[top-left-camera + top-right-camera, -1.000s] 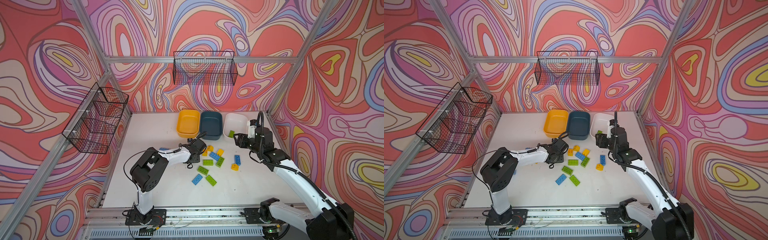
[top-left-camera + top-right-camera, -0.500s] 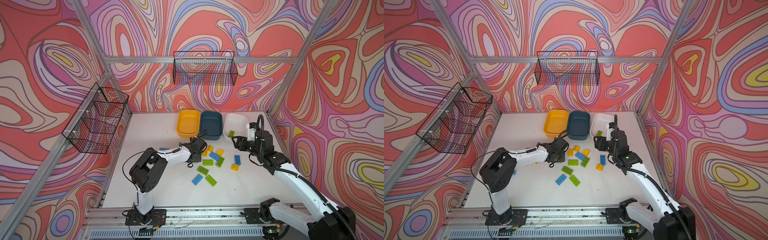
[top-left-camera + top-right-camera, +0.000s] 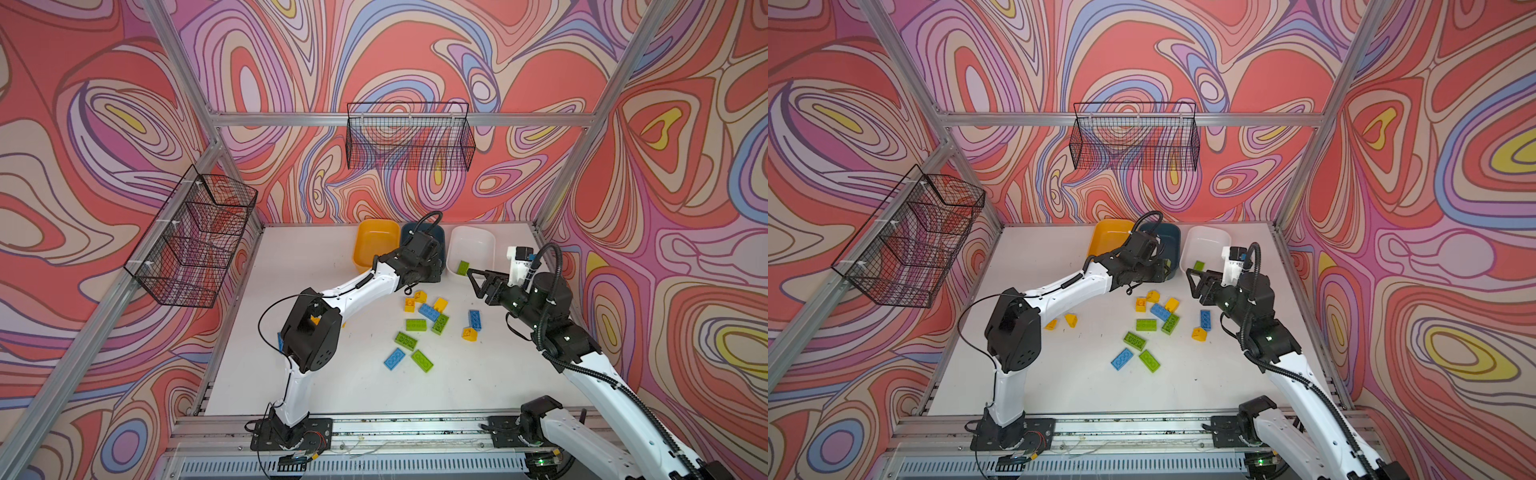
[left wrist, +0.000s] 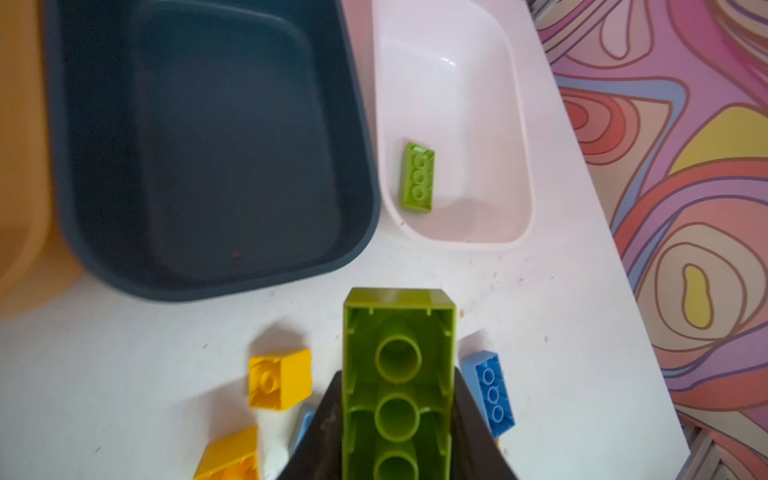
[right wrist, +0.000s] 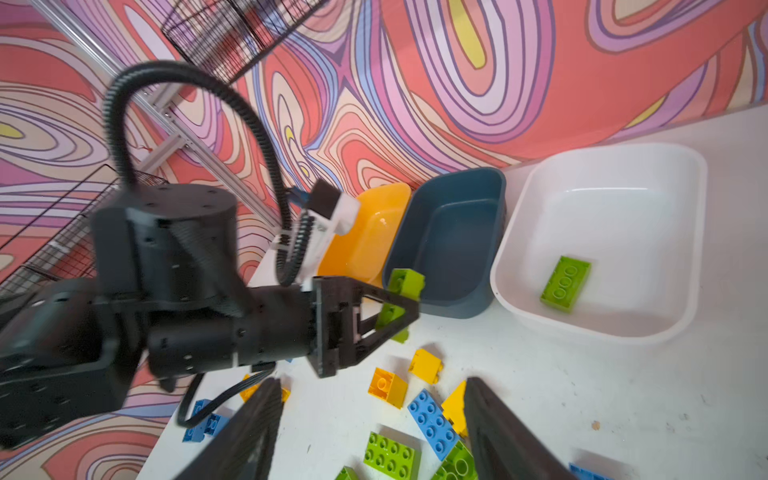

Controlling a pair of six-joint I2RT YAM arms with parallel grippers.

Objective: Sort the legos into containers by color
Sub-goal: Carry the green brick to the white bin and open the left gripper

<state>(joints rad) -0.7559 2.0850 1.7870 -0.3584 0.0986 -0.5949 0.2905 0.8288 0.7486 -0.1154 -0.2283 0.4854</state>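
The left hand [image 4: 398, 374] grips a lime green lego [image 4: 399, 320] near the teal container [image 4: 208, 286], while the right hand [image 3: 477, 281] has its fingers apart, holding nothing.

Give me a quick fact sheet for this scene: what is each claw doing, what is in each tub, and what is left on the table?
left gripper: shut on held brick, a green one, hollow underside facing its wrist camera
right gripper: open, holding nothing
yellow tub: no brick seen
blue tub: no brick seen
white tub: one green brick
table: loose bricks, green, blue and yellow, scattered in front of the tubs
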